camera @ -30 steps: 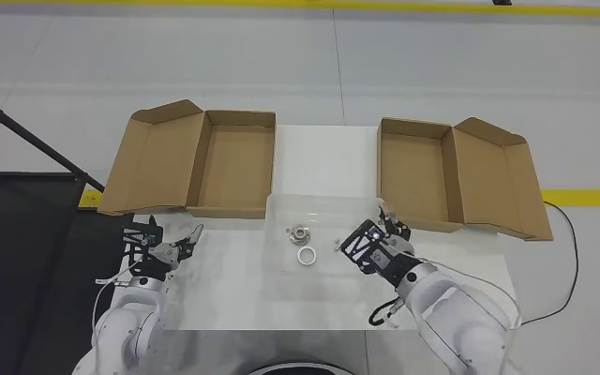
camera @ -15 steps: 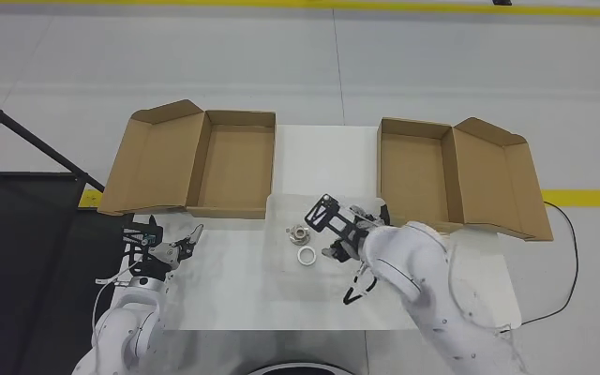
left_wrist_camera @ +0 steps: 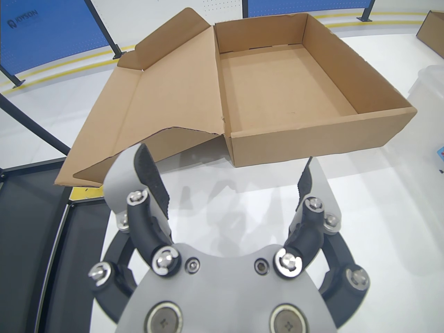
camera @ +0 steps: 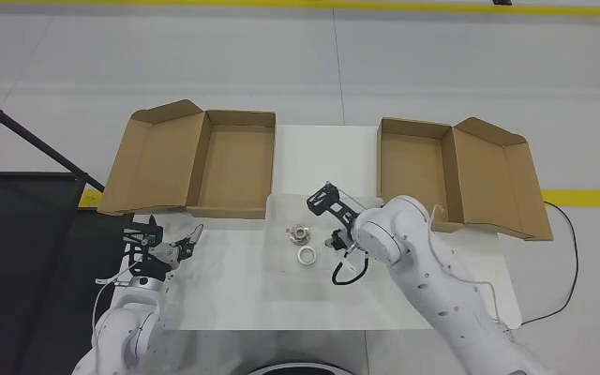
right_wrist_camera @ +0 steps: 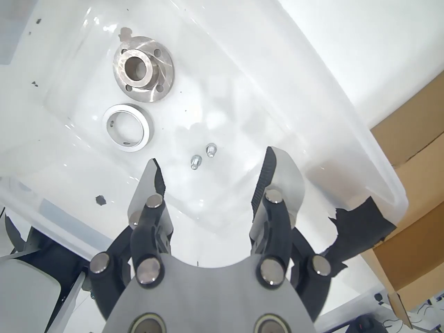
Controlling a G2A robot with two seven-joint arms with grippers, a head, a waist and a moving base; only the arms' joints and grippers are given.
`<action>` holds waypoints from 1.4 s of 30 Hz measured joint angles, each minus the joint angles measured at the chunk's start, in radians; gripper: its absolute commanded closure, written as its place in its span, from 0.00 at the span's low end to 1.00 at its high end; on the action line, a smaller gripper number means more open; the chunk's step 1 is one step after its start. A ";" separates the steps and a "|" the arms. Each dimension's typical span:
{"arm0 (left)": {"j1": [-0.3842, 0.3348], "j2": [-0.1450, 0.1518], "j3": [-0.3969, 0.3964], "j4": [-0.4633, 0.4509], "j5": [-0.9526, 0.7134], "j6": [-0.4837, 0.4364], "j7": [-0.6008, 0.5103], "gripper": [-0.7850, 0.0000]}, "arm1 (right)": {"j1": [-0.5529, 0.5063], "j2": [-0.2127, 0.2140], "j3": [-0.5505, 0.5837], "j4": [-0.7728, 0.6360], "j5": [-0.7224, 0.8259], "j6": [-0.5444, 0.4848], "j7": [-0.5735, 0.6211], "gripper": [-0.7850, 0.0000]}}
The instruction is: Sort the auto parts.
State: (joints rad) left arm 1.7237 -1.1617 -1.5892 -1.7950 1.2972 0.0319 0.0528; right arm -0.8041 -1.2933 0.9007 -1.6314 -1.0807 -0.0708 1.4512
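- Your right hand (right_wrist_camera: 212, 159) hangs released over the clear bin (right_wrist_camera: 295, 81), above two small bolts (right_wrist_camera: 196, 161).
- The flange (right_wrist_camera: 143, 69) and ring (right_wrist_camera: 127, 127) lie side by side inside.
- Your left hand (left_wrist_camera: 226, 161), released too, hovers over the counter (left_wrist_camera: 364, 209) near a cardboard box (left_wrist_camera: 288, 81).

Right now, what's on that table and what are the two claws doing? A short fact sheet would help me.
Container: clear plastic bin, mid-table between two boxes
Parts in bin: flanged metal hub, metal ring, two small bolts
Boxes: left box and right box, cardboard, lids folded open
Left arm: left gripper open, holding nothing, over the table's near left corner, facing the left box
Right arm: right gripper open, holding nothing, over the bin above the bolts
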 measured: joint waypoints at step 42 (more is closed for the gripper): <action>0.000 0.000 0.000 0.000 0.000 0.000 0.000 0.00 | 0.095 -0.040 -0.053 0.258 0.119 -0.016 -0.029 1.00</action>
State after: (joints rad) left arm 1.7237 -1.1617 -1.5892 -1.7950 1.2972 0.0319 0.0528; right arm -0.7090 -1.3329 0.8475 -1.3735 -0.9620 -0.0868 1.4221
